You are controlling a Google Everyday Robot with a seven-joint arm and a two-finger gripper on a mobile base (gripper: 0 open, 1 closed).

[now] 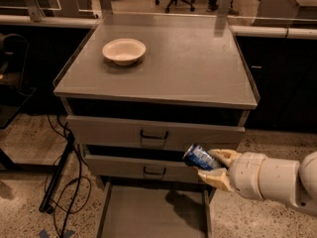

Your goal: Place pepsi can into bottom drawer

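Gripping state: the gripper is clenched on the pepsi can, with one cream finger above it and one below. The can sits tilted, one end pointing up and left toward the cabinet.
Gripper position: at the end of the white arm reaching in from the right, level with the middle drawer and in front of its right part.
Can position: in the air, clear of the drawer fronts and over the right side of the bottom drawer. It is not inside the drawer.
Bottom drawer: pulled out, with its grey floor exposed so the can may be lowered in from above.
Upper drawers: both sit back against the cabinet and leave the tray below uncovered.
Bowl: on the cabinet top at the rear left, well apart from the gripper. It is not part of the task.
Step in hand: judged as transport above the drawer. Descent and release are not yet done.
Risk: the can is tilted, so it would probably roll if released from height. Lower it near the floor before opening.
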